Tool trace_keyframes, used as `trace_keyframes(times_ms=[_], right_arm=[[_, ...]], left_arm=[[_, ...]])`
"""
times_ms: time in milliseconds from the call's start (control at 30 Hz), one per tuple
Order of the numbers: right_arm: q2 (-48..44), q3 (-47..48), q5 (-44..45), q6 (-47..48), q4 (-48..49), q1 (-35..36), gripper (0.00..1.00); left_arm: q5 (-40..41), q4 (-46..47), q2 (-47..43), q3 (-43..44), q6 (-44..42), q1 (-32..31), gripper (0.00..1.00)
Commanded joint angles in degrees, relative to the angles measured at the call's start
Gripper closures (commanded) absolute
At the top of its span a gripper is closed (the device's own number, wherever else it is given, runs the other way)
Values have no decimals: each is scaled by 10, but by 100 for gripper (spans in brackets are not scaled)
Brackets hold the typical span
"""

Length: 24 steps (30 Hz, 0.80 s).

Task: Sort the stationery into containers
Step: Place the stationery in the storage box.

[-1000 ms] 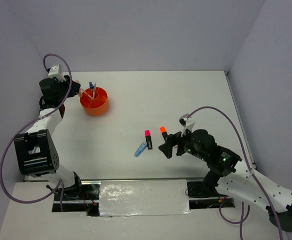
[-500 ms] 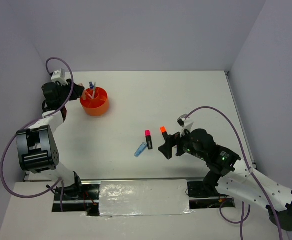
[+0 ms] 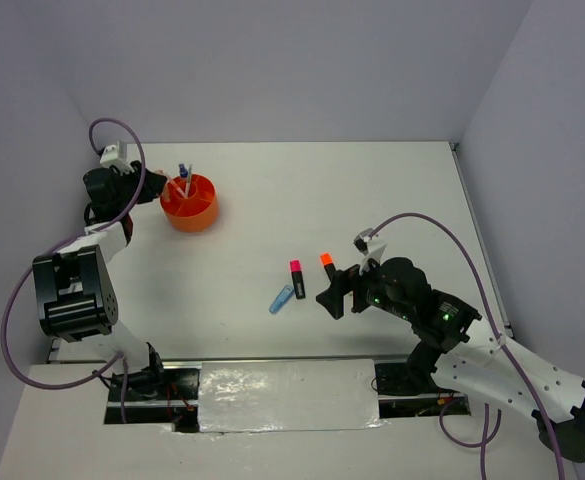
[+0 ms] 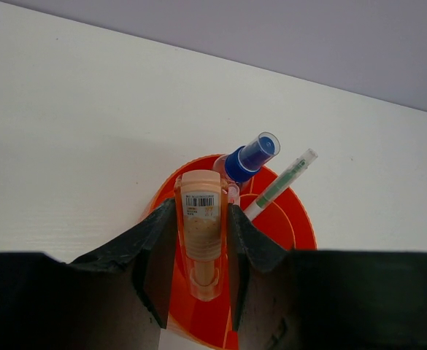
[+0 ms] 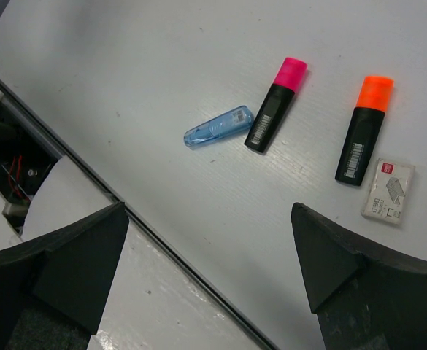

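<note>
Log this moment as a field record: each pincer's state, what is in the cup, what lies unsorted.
left pincer: shut on an orange item, held at the orange cup, not released
right pincer: open, empty, above the loose items
in cup: blue-capped bottle, white-and-green pen
unsorted: pink highlighter, orange highlighter, blue marker, white staple box, all lying on the table
nearest pair: blue marker beside the pink highlighter's black end
</note>
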<state>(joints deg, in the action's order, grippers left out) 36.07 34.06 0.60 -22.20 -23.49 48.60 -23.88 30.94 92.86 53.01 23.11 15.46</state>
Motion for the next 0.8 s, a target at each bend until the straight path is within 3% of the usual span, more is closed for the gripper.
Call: trace_keyframes(times_ms=[0, 433, 700, 767], right_arm=[[-2, 17, -3, 4, 19, -3, 0], [-14, 16, -17, 1, 12, -2, 0], [-26, 17, -16, 2, 5, -2, 0], [-26, 18, -18, 3, 6, -2, 0]], left_arm=[[-7, 44, 6, 0, 8, 3, 89], [16, 31, 20, -12, 0, 2, 84], [42, 12, 14, -16, -7, 3, 65], [43, 11, 14, -16, -4, 2, 51]])
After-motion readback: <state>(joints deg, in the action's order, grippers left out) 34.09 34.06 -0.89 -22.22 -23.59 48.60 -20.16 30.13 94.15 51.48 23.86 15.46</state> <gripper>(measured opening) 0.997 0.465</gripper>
